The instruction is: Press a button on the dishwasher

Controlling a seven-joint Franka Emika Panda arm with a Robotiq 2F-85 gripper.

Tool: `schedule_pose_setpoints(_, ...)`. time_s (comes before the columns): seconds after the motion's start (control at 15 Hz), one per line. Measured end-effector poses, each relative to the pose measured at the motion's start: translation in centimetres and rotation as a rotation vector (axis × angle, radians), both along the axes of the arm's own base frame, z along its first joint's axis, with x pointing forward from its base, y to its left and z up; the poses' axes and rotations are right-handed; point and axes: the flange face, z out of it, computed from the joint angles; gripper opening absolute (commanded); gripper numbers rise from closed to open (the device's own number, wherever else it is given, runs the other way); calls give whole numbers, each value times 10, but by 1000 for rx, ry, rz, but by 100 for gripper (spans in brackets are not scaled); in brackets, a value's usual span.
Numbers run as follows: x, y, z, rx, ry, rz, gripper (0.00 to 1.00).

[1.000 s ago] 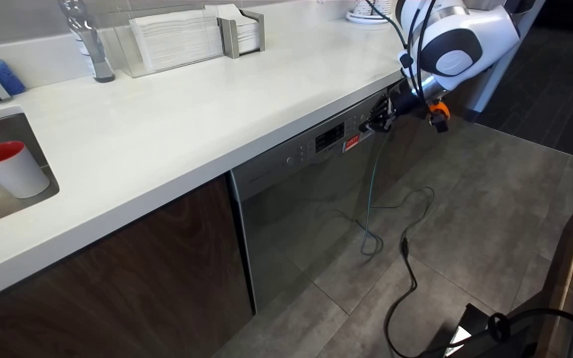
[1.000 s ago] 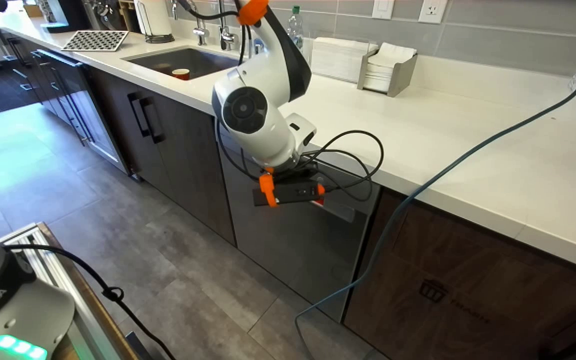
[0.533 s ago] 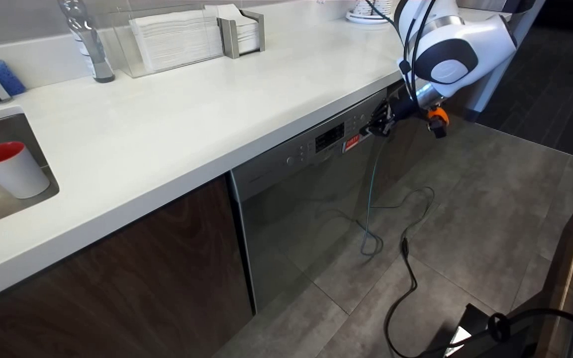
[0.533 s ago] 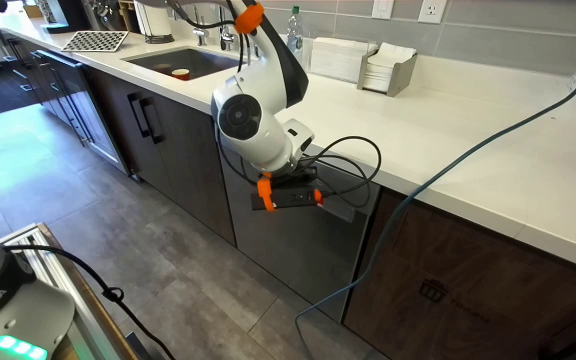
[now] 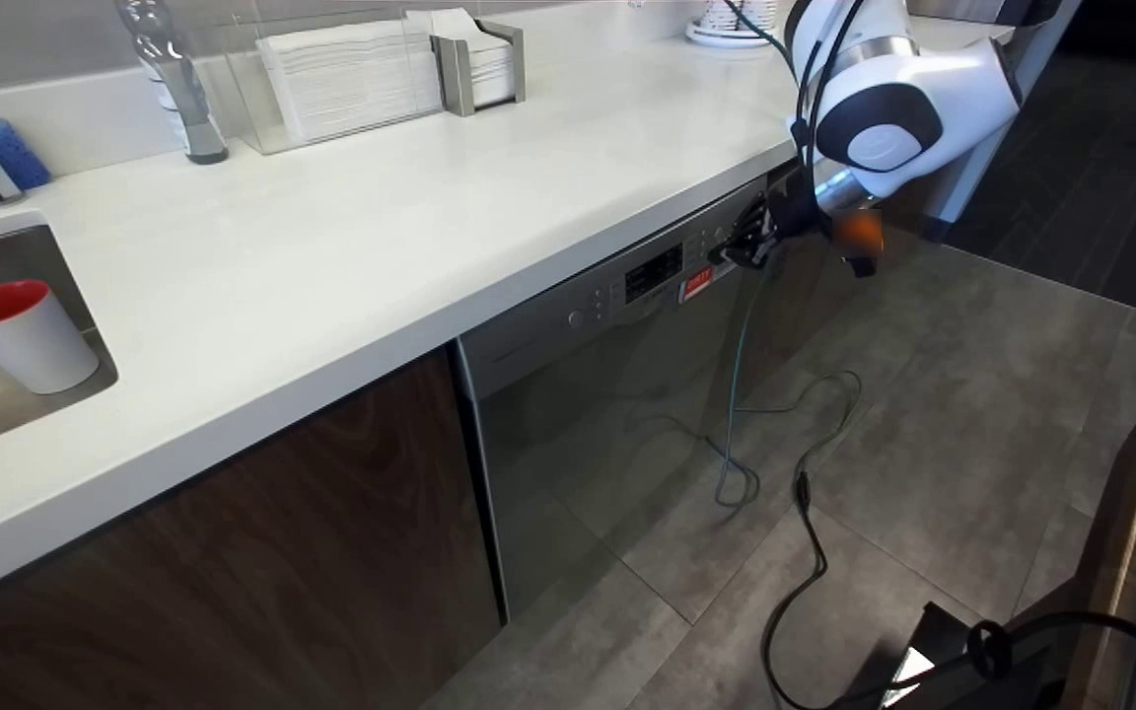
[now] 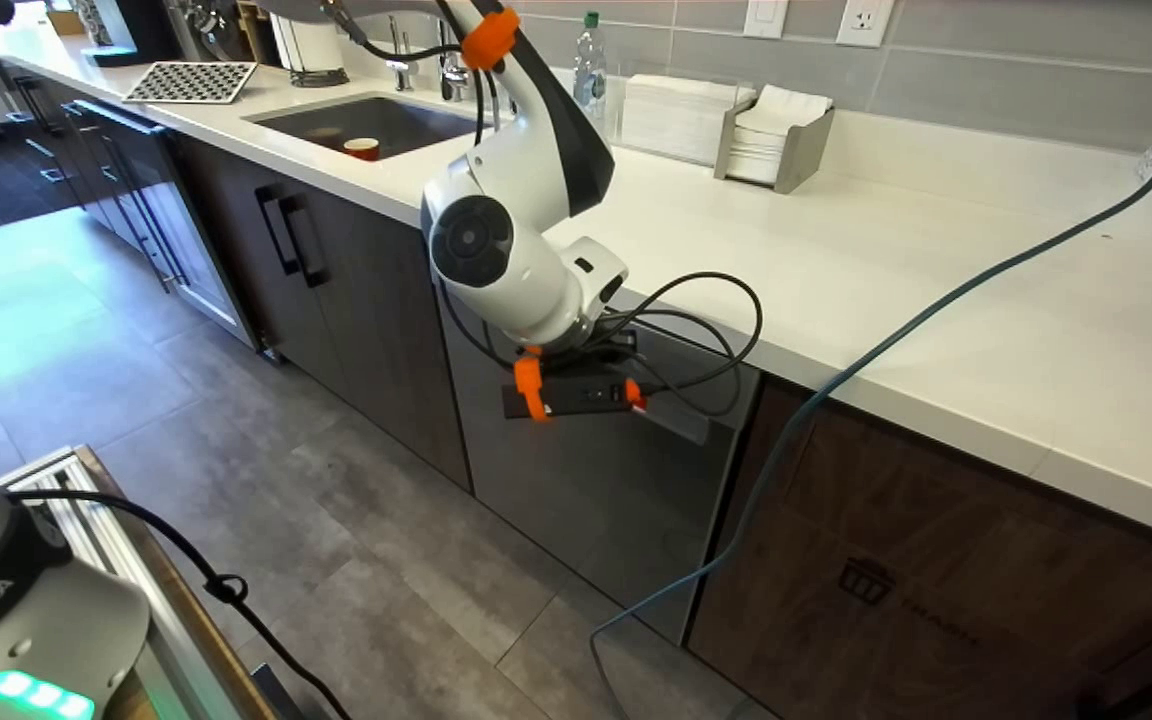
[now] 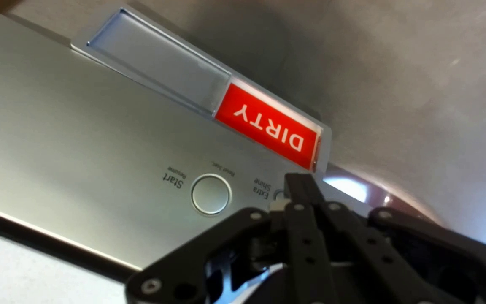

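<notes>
Arm [image 5: 908, 113] dips slightly with the fingers [image 7: 301, 190] together near the start button [image 7: 211, 194] of the dishwasher [image 5: 578, 444]; contact unclear, so pressing likely still ahead.

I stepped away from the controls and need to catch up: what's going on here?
The white robot arm has its black two-fingered claw, apparently shut, at the control panel of the grey stainless-steel dishwasher. The claw seems to hold nothing and partly covers the small round Extra Shine button in the wrist view. The larger round silver Start button is in plain sight. Whether any button is being pressed, I can't tell.
</notes>
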Motion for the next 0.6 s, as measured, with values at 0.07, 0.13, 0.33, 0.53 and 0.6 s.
schedule_pose_setpoints(0.07,0,0,-1,1,-3,-3,0)
schedule_pose_setpoints(0.13,0,0,-1,2,-6,-6,0)
schedule_pose_setpoints(0.33,-1,0,-3,2,-12,-20,0)
schedule_pose_setpoints(0.53,-1,-2,-4,-3,-13,-27,0)
schedule_pose_setpoints(0.6,-1,-2,-4,-3,-14,-28,0)
